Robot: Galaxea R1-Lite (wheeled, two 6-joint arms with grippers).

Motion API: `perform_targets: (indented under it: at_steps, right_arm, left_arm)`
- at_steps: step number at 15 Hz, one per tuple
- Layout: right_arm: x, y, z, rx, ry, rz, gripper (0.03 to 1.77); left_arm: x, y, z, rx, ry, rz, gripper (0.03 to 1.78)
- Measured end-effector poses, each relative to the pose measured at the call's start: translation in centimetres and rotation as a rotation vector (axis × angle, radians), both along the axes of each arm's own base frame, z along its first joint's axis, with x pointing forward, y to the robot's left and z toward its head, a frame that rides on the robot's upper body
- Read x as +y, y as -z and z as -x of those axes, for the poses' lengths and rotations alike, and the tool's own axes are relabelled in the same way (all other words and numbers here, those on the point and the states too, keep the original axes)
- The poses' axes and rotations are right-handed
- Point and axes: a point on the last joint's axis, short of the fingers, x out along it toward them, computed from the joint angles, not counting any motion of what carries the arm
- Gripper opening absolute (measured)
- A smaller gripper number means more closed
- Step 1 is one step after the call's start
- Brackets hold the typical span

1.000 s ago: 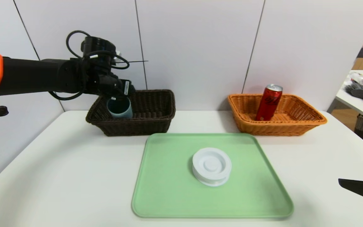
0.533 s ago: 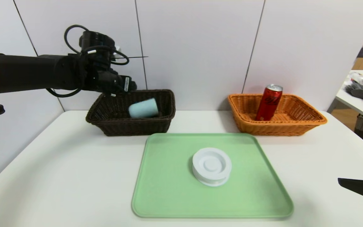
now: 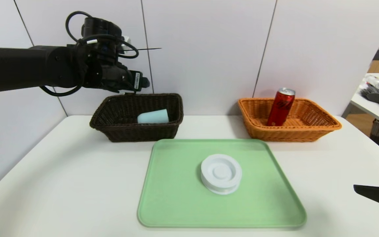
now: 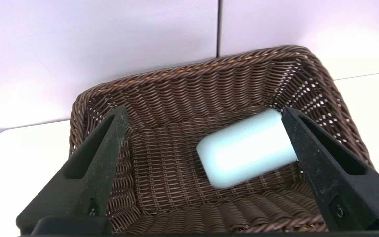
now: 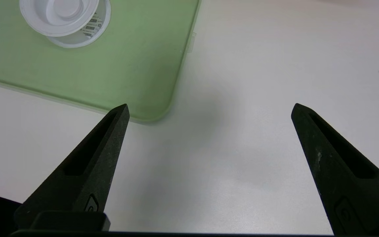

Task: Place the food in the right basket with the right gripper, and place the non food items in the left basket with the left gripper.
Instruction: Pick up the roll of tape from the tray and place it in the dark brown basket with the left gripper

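White tabletop against pale wall panels, sorting partly done.

Lying on its side in the left basket [image 3: 137, 118], the cup [image 3: 153, 116] sits clear of the left gripper [image 4: 202, 112], which hangs above with jaws spread wide, holding nothing. Food, a red can [image 3: 281, 107] with a dark logo too small to read, stands leaning in the right basket [image 3: 288, 123]. One white disc [image 3: 221, 173], with unreadable print on its side, lies on the green tray [image 3: 176, 197], likely next for the left arm. Parked near the table edge, the right gripper [image 5: 209, 108] also stands open and empty.
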Motion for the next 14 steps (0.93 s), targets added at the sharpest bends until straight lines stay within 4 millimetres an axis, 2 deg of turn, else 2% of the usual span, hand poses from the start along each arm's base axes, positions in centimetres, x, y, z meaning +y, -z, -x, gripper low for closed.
perform_targets:
  at_steps: [3,6,9,14]
  right_arm:
    - [-0.1,-0.1,0.2,-0.007,0.012,0.0,1.7]
    - [-0.3,-0.2,0.3,-0.015,0.025,-0.001,1.7]
    - [-0.4,-0.4,0.3,-0.02,0.037,0.004,1.7]
    - [-0.4,-1.5,-0.6,-0.043,0.052,0.013,1.7]
  left_arm:
    - [-2.5,-0.2,2.0,0.036,0.063,0.002,1.67]
    - [-6.4,-0.3,5.6,0.112,0.143,0.001,1.68]
    - [-9.3,0.0,8.8,0.196,0.209,-0.02,1.69]
    - [-13.4,1.6,12.4,0.314,0.305,-0.042,1.69]
